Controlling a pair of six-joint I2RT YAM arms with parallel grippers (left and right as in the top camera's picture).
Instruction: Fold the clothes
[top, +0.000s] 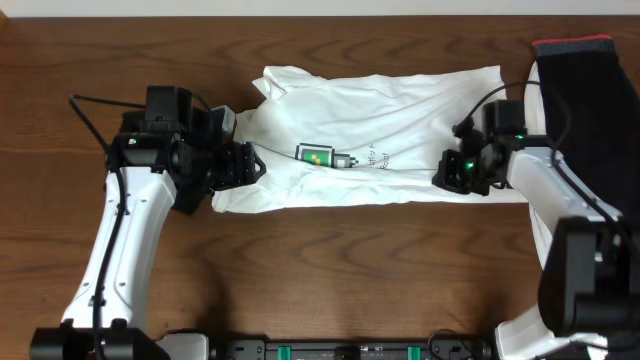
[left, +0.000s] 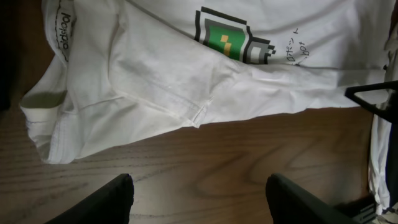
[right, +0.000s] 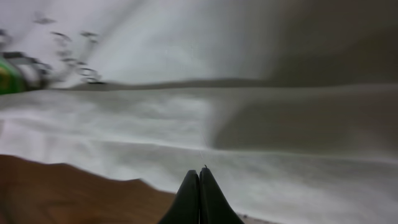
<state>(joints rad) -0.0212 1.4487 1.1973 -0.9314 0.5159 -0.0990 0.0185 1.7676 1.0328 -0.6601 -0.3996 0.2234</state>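
Note:
A white T-shirt (top: 390, 115) lies spread across the wooden table, its green-and-black square logo (top: 318, 155) and dark lettering facing up. My left gripper (top: 250, 166) hovers at the shirt's left end. In the left wrist view it is open (left: 199, 193) over bare wood, just short of the folded sleeve and hem (left: 155, 81), with the logo (left: 227, 40) beyond. My right gripper (top: 446, 173) sits at the shirt's lower right edge. The right wrist view shows its fingers pressed together (right: 199, 175) over the white cloth (right: 261, 124), with no fabric visible between them.
A black garment (top: 595, 110) with a red band (top: 572, 42) lies at the table's right edge, behind the right arm. Bare wood (top: 350, 270) runs along the front of the table. The table's far edge meets a pale wall.

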